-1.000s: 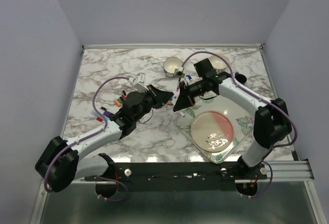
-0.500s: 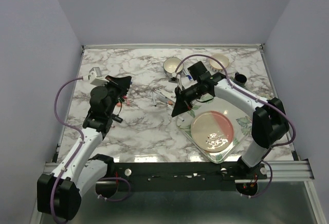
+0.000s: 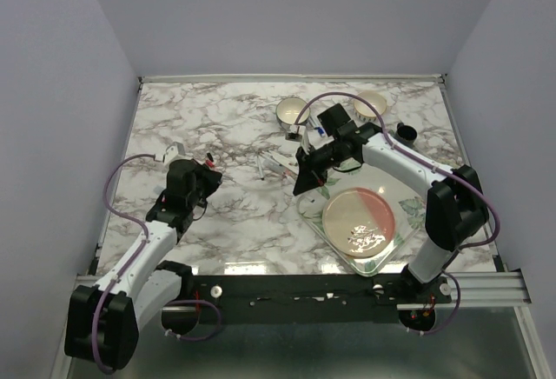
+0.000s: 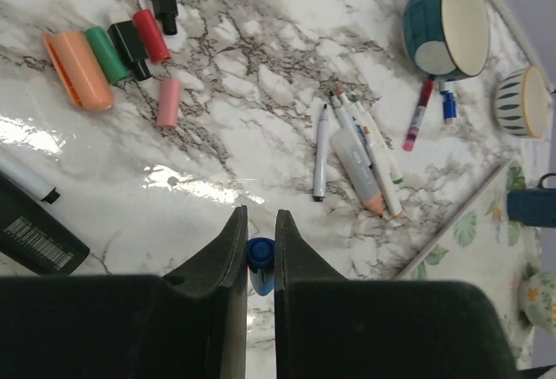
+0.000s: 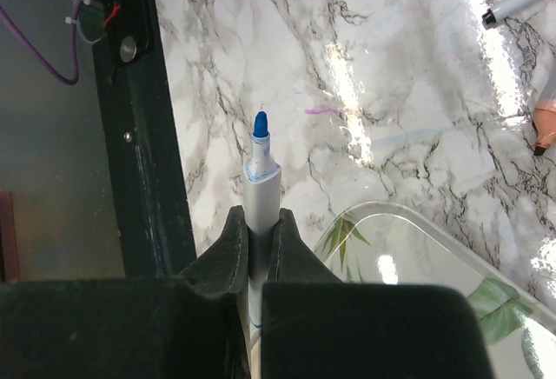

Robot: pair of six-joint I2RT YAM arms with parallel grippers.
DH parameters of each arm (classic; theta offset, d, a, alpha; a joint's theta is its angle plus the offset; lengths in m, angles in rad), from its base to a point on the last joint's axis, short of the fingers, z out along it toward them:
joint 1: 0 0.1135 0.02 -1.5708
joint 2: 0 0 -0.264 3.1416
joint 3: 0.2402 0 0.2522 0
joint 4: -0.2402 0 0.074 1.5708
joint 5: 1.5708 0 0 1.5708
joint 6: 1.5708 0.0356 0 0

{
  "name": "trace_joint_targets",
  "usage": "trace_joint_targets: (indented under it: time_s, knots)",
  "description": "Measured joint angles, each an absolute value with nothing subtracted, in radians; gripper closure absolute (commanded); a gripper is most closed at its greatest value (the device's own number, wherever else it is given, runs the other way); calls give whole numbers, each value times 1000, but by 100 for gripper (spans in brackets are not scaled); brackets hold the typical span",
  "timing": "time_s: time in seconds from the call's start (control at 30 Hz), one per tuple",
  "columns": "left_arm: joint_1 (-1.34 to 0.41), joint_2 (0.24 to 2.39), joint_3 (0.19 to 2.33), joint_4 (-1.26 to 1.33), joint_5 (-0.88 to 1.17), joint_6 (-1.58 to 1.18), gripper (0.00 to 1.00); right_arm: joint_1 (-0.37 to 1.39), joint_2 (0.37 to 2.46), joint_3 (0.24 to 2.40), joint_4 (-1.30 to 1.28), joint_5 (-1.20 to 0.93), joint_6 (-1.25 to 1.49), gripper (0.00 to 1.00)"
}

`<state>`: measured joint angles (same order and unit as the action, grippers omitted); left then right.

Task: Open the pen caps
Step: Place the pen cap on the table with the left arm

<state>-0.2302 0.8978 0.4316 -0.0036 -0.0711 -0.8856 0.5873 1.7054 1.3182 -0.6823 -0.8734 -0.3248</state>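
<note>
Left wrist: left pincer (image 4: 259, 217) clenches blue cap (image 4: 260, 255); right pincer (image 5: 259, 216) grips bared pen (image 5: 260, 175); some pens (image 4: 418, 115) by bowl (image 4: 434, 27) seem uncapped.

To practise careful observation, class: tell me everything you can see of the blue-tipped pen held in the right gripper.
The blue-tipped pen has a pale grey-white barrel that looks like plastic, narrowing to a collar smudged with blue ink and ending in a bare blue felt tip. No cap is on it. It is clamped between the black fingers of the right gripper, with its tip end sticking out past the fingertips. It hangs above the marble table beside a corner of the clear leaf-patterned tray. Only the fingers appear to touch it.
</note>
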Motion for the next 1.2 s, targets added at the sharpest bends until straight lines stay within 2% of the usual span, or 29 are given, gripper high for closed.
trace_joint_targets:
  time_s: [0.43,0.67,0.87,1.2]
  knots:
    - [-230,1125,483,-47,-109,-783,100,587,1705,1318,-683,-860,-334,99]
    - [-230,1258,570,-48,-196,-728,96,582,1705,1318,-685,-860,-335,99]
    - [-230,1347,619,-49,-272,-703,89,582,1705,1318,-692,-860,-338,99]
    - [-230,1452,667,-50,-327,-683,70,581,1705,1318,-698,-860,-342,99]
